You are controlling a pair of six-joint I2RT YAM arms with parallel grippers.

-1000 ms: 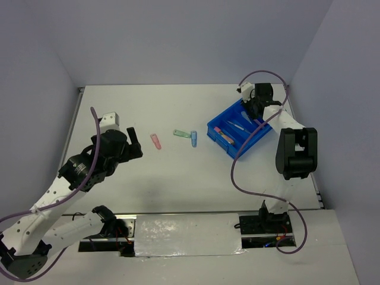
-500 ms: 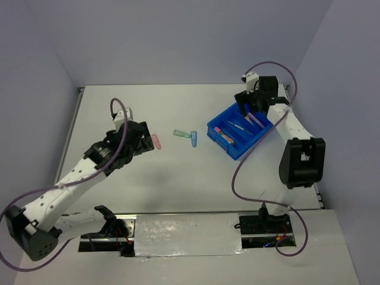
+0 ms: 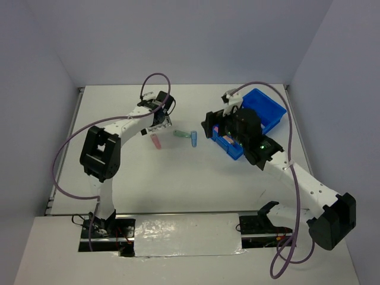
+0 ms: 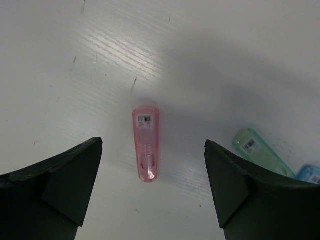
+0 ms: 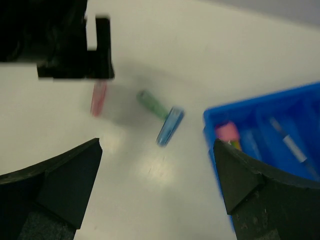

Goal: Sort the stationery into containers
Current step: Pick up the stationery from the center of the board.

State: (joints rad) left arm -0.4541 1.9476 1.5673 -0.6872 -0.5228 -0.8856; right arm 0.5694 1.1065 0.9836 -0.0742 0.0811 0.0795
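- Blue tray point(image 3: 270, 110): sits at the far right of the table point(image 3: 178, 184), with some pens lying in its compartments. The right gripper point(image 5: 157, 145) hangs spread and empty off its left end.
- Left gripper point(image 4: 152, 146): spread wide, holding nothing, poised over the pink pen point(image 4: 146, 150). This is the nearer arm.
- Pink pen: lies flat on the table, centred between the fingers point(image 4: 70, 185), its long axis crossing their closing line. A straight descent looks enough.
- Green pen point(image 4: 260, 152) and light-blue pen point(image 4: 310, 173): lie tray-side of it, clear of the pink one.

Slim pink plastic pen point(image 3: 156, 141), green pen point(image 3: 180, 134) and light-blue pen point(image 3: 193, 138) on white surface point(image 3: 148, 190), between left pincer point(image 3: 158, 123) and blue rectangular plastic tray point(image 3: 272, 108)
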